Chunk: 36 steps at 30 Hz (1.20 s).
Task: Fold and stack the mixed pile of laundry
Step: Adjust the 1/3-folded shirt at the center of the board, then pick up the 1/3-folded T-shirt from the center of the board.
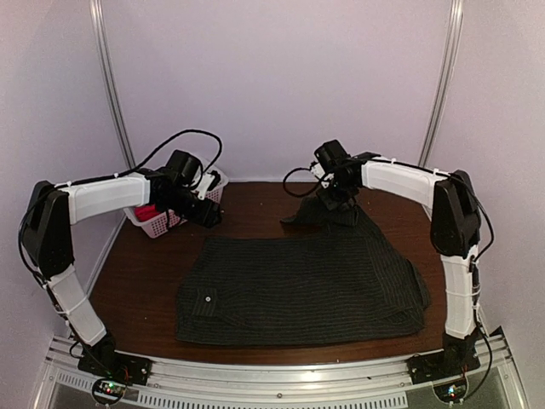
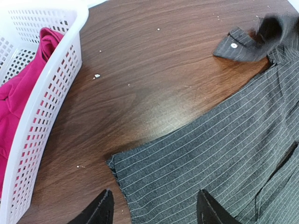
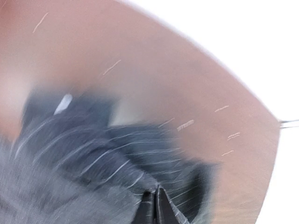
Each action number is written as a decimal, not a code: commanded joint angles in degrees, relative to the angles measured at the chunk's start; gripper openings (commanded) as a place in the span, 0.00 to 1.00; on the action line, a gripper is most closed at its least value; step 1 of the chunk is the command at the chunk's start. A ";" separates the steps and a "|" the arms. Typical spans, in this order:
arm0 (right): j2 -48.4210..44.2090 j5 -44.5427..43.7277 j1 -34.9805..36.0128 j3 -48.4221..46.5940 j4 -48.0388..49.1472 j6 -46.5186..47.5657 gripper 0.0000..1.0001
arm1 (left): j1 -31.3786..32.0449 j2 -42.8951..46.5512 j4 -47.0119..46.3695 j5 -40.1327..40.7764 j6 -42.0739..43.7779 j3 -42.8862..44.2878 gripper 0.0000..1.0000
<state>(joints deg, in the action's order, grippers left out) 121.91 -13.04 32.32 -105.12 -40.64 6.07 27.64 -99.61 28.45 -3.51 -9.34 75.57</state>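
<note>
The dark charcoal pinstriped shirt (image 1: 298, 285) lies spread flat across the middle of the brown table. Its far right part is bunched up toward my right gripper (image 1: 336, 202). In the blurred right wrist view the right gripper (image 3: 156, 198) is shut, its tips pinching a fold of the shirt (image 3: 93, 154). My left gripper (image 1: 209, 213) hovers open over the shirt's far left corner (image 2: 140, 163). In the left wrist view the left gripper (image 2: 154, 198) has that corner between its fingers, not touching it. The red-pink T-shirt (image 2: 18, 98) lies in the basket.
A white lattice basket (image 1: 166, 223) stands at the back left of the table, just left of my left gripper, and its wall (image 2: 51, 93) fills the left of the left wrist view. A cuff with a white button (image 2: 236, 46) lies on bare wood behind the shirt.
</note>
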 commanded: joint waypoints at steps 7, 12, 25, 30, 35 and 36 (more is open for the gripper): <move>12.38 9.63 -16.91 -28.20 -5.89 -11.68 0.80 | -1.24 -5.42 -2.39 -1.10 0.25 4.33 0.63; 0.87 19.69 -20.00 -6.93 -1.12 -11.14 0.79 | -2.88 -9.07 -0.68 -3.70 -0.30 6.56 0.63; -1.98 36.45 -27.70 12.46 3.20 -14.06 0.65 | -4.17 -17.30 2.97 -7.73 2.01 10.25 0.61; 2.47 37.26 -27.83 8.59 2.09 -13.24 0.59 | -4.96 -20.46 6.30 -5.60 4.42 14.63 0.60; 4.09 38.64 -28.09 8.19 1.02 -11.84 0.55 | -6.52 -22.09 9.39 -3.27 7.24 17.10 0.56; 4.20 38.95 -28.05 8.32 0.83 -11.57 0.54 | -6.62 -22.22 9.60 -2.90 8.20 17.31 0.56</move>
<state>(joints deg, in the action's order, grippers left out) 125.34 23.83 4.32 -95.42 -39.07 -7.05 22.55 -120.86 35.38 -8.75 -5.13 90.76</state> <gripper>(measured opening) 0.549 0.558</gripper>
